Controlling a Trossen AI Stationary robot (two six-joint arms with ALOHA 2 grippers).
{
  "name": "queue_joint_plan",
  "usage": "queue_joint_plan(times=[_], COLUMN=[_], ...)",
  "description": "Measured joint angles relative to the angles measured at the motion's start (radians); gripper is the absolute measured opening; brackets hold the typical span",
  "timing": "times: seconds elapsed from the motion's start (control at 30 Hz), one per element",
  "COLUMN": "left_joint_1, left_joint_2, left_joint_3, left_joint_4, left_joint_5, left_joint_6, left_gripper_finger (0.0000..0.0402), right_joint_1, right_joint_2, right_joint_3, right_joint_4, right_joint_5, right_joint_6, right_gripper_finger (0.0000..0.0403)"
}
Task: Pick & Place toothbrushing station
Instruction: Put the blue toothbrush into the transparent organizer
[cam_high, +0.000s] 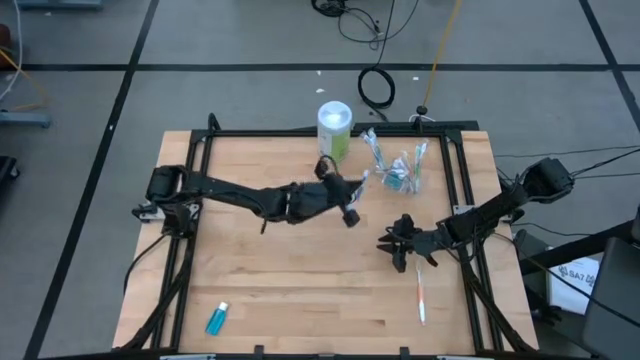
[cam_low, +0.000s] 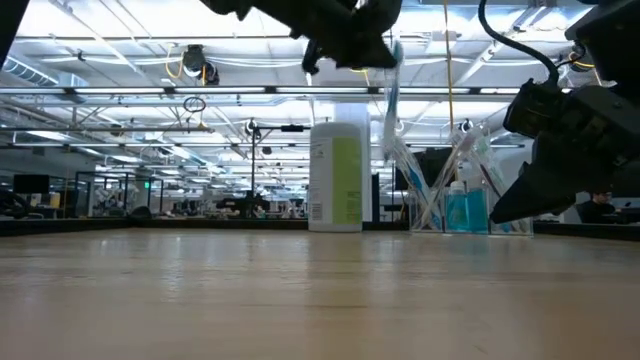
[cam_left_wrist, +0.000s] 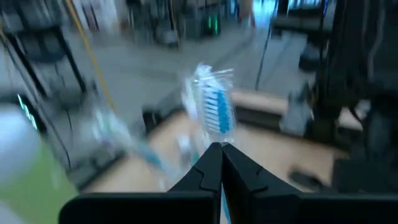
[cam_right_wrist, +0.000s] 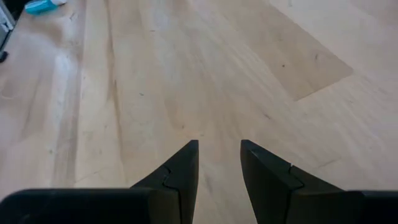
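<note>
My left gripper (cam_high: 350, 195) hovers high over the table's middle, just left of the clear cup (cam_high: 400, 172), and is shut on a toothbrush (cam_left_wrist: 213, 102) with blue bristles. The cup stands near the far edge and holds several toothbrushes and a teal tube (cam_low: 465, 205). My right gripper (cam_high: 393, 247) stands open low over bare wood (cam_right_wrist: 219, 155), right of centre. An orange-and-white toothbrush (cam_high: 420, 297) lies flat on the table near it. My left gripper pinches the toothbrush's handle (cam_left_wrist: 219, 142) between its two fingers, below the bristle head. The head sticks out past the fingertips (cam_left_wrist: 211, 158). In the low view the brush (cam_low: 391, 105) hangs well clear of the table. The blurred wrist view does not show the exact spot.
A white bottle with a green label (cam_high: 334, 128) stands at the far edge, left of the cup. A teal tube (cam_high: 217, 318) lies near the front left corner. A black frame (cam_high: 300, 133) rims the wooden table, and the middle of the board is bare.
</note>
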Motion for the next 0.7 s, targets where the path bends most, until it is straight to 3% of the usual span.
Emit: queue_joint_plan(times=[0.2,0.4,0.7], left_joint_1=[0.057,0.159,0.278], left_joint_2=[0.011,0.040,0.226], left_joint_3=[0.001,0.003,0.002], left_joint_4=[0.281,0.467,0.779], left_joint_5=[0.032,0.254,0.363], left_joint_6=[0.237,0.250,0.286], left_gripper_finger=[0.0006,0.0005,0.0003], right_joint_1=[-0.029,-0.062,-0.133], right_joint_2=[0.000,0.000,0.000], right_joint_3=[0.000,0.000,0.000], right_joint_4=[-0.001,-0.023,-0.045], right_joint_5=[-0.003,-0.004,-0.005], right_joint_6=[-0.009,-0.010,-0.009], right_gripper_finger=[0.0114,0.0114,0.0114])
